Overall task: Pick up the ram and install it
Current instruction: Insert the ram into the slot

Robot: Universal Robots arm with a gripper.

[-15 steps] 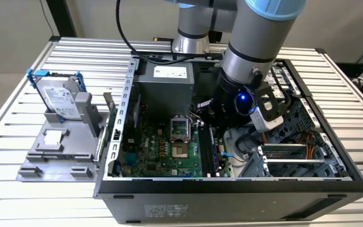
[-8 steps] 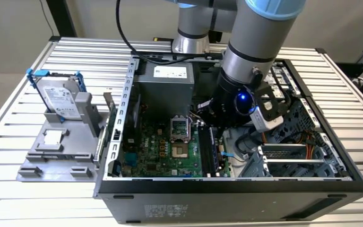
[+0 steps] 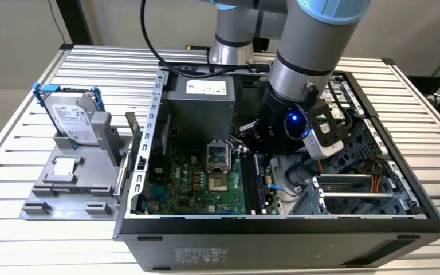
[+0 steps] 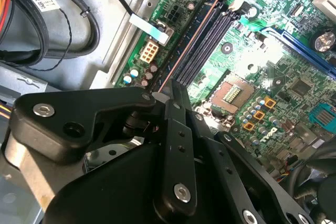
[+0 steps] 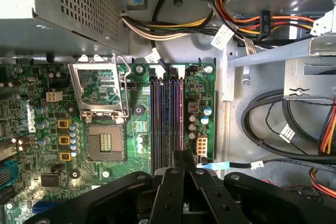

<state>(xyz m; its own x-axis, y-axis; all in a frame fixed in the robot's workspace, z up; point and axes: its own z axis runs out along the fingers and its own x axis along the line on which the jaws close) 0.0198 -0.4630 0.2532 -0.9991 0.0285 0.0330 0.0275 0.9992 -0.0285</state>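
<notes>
Between your black gripper [image 5: 181,157] jaws, closed together, the long thin dark-blue ram stick [image 5: 180,114] stands edge-on in the outermost black motherboard slot [image 5: 157,116] row on the green motherboard [image 5: 105,103]. You appear close to finishing; full seating I cannot confirm.

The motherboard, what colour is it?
Green; the motherboard shows best in the first wrist view.
</notes>
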